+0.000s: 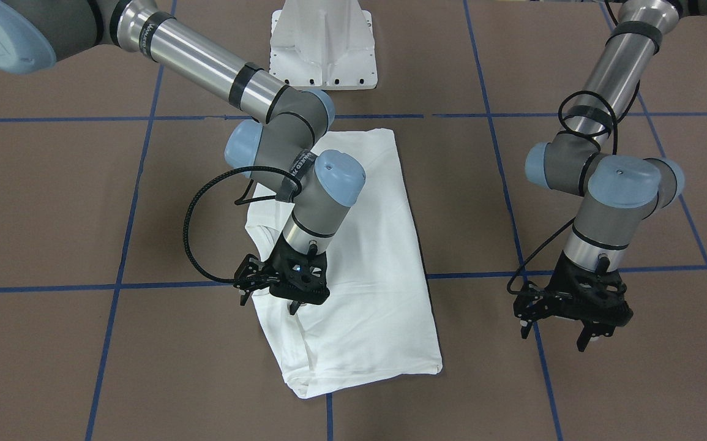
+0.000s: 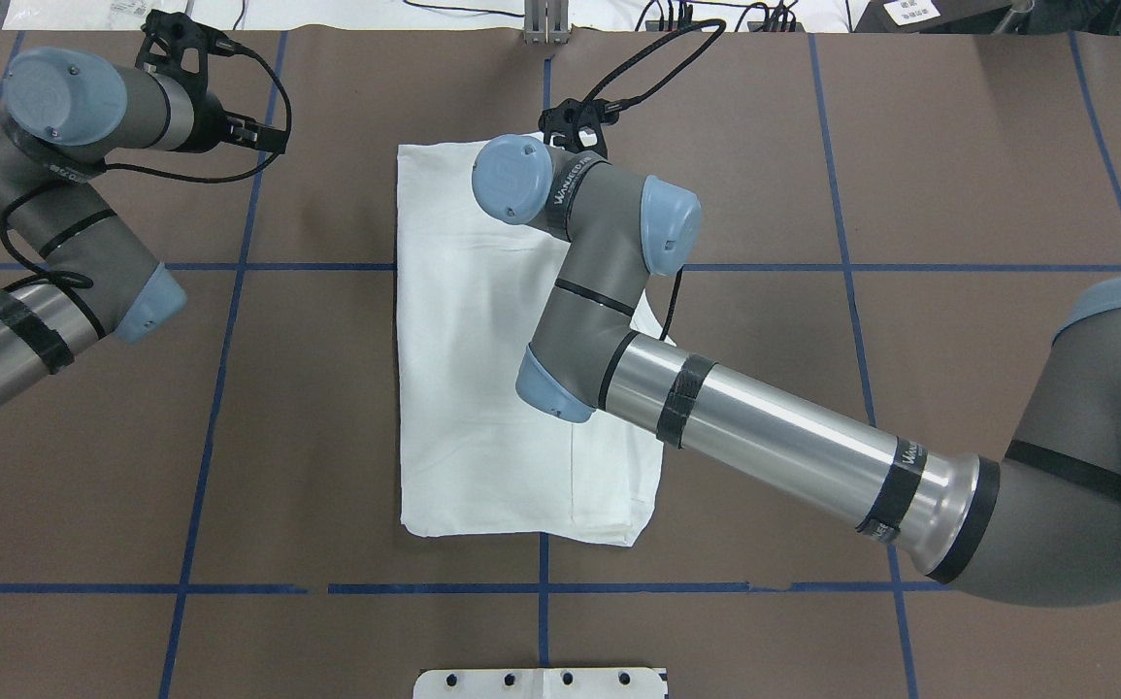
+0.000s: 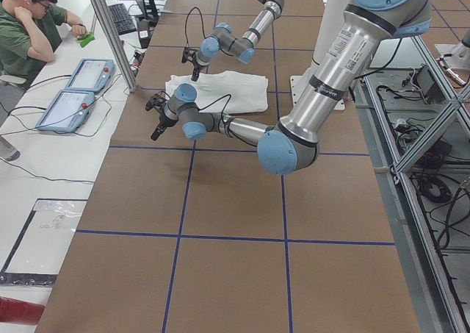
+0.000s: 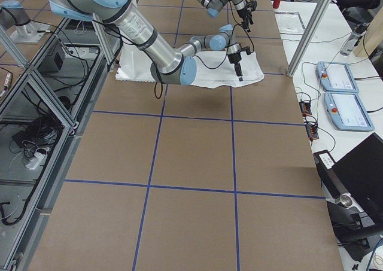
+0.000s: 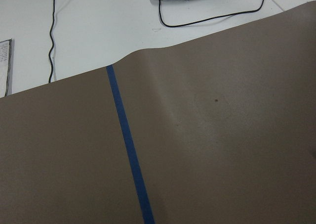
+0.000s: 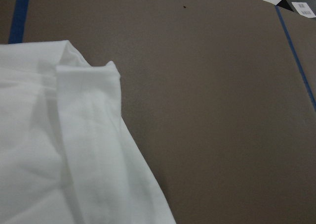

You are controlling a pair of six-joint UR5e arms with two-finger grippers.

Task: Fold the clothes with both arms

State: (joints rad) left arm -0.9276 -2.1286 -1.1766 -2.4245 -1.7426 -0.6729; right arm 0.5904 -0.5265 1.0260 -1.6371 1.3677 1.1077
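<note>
The T-shirt lies mid-way across the table as a narrow strip, so the lengthwise folds look done. An end-over-end fold likely follows, needing both grippers on one short end. In the front-facing view the right gripper hangs spread and empty over its 9 o'clock edge, the left gripper likewise out at 3 o'clock; a right-arm strap seems to read "WANLEED".

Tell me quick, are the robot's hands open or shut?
Left gripper: open, holding nothing.
Right gripper: open, over the white shirt, not holding it.
</note>
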